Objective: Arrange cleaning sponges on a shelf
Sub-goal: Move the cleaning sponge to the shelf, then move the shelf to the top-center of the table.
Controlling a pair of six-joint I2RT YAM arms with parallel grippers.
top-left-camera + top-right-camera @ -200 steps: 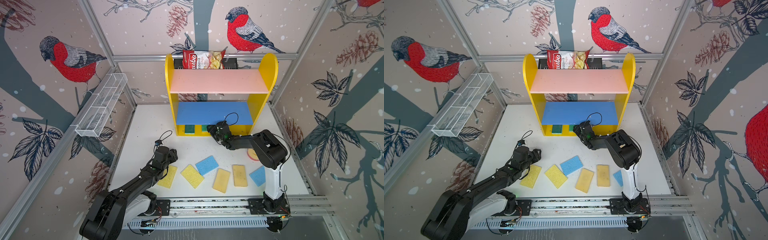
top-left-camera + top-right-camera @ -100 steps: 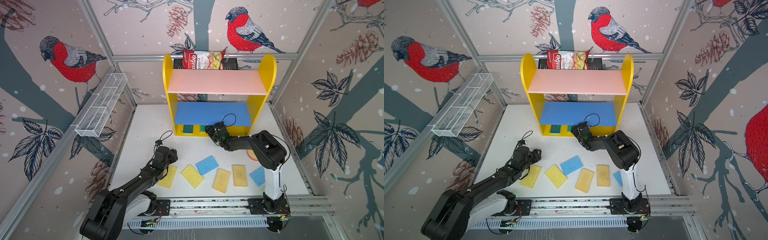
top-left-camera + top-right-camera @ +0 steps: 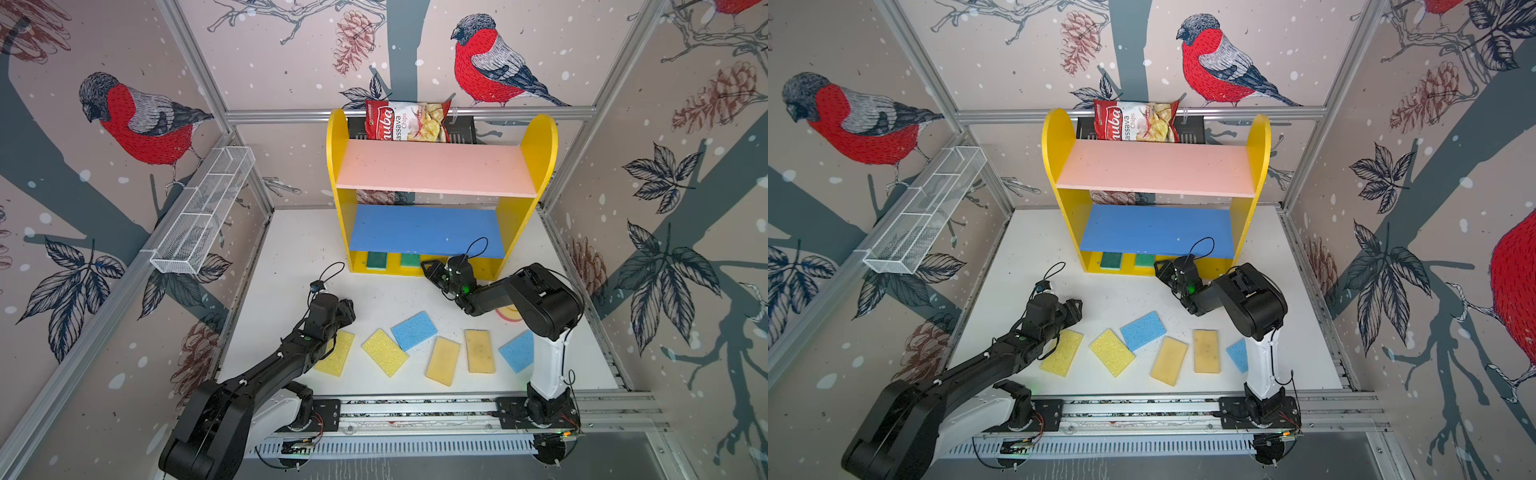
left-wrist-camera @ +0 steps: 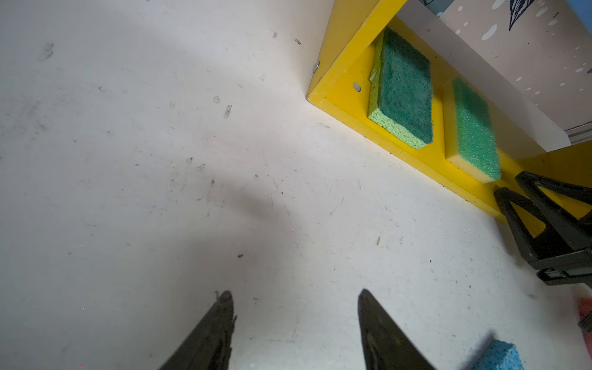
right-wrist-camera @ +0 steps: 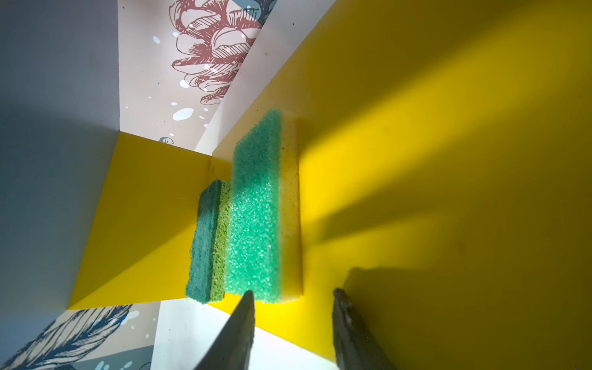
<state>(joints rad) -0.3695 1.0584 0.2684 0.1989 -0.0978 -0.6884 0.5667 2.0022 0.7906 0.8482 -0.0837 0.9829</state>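
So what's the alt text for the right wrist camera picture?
A light green sponge and a dark green sponge lie side by side on the shelf's yellow base; the right gripper, open and empty, points at them.

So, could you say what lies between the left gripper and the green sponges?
Only bare white table up to the shelf's yellow base, shown in the left wrist view.

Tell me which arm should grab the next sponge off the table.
Left. The left gripper hangs open beside the bright yellow sponge at the end of the row. The right gripper, open and empty, is away at the shelf base beside the green sponges.
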